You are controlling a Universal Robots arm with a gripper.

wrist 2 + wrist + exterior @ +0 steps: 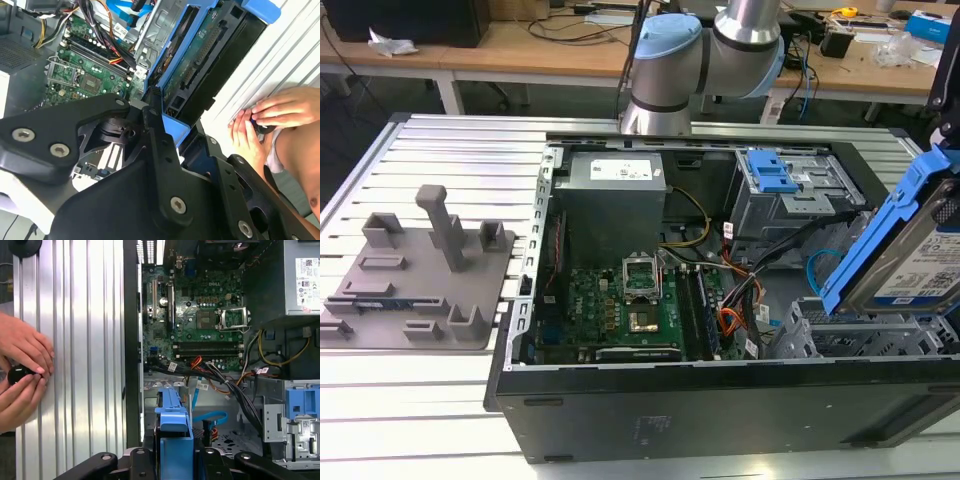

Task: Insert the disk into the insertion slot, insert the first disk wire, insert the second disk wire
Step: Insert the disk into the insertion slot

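The disk [920, 262], a silver drive in a bright blue caddy, hangs steeply tilted over the right end of the open computer case. In both wrist views my gripper [173, 456] [175, 127] is shut on the caddy's edge [173, 435], one dark finger [152, 117] on each side. The insertion slot [842, 335], a grey perforated cage, lies just below the disk's lower end and stands apart from it. The second disk wire [210, 416], a light-blue flat cable, loops inside the cage area beside the caddy. A thin red-and-dark wire with a small black connector [214, 433], likely the first disk wire, lies loose close by.
A person's hands [22, 371] hold a small black round object on the slatted table beside the case. The larger grey bay with a blue latch [775, 178], an orange wire bundle [730, 322], the motherboard [620, 305] and power supply [615, 185] fill the case. A grey fixture plate [420, 270] sits at the exterior view's left.
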